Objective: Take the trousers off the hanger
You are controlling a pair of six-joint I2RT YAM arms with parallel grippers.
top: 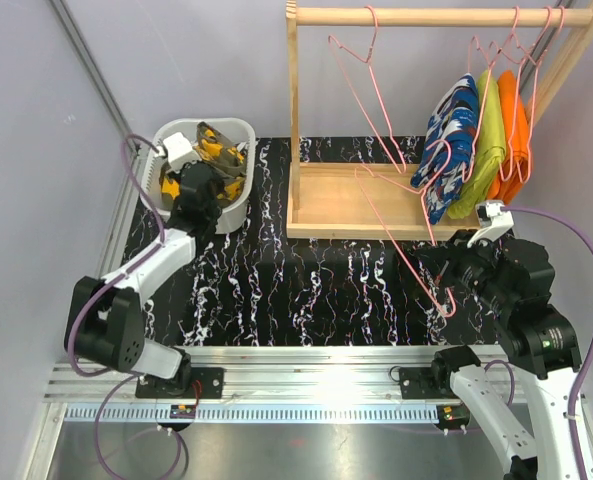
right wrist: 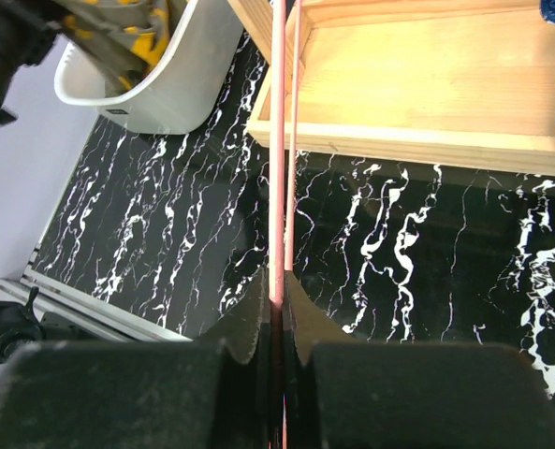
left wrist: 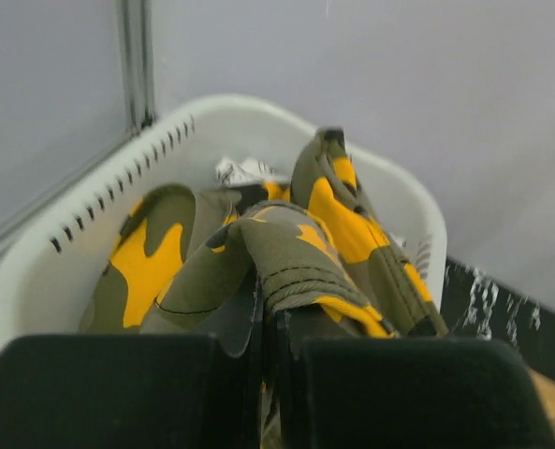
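Note:
My left gripper hangs over the white basket and is shut on the olive camouflage trousers, which lie bunched inside it. A scrap of white-grey cloth shows behind them. The blue print trousers hang on a pink hanger on the wooden rack's rail. My right gripper is shut on the wire of a bare pink hanger, which is off the rail and slants across the rack's base.
A lime-green garment and an orange garment hang right of the blue trousers. An empty pink hanger hangs mid-rail. The rack's wooden base tray stands on the black marbled mat.

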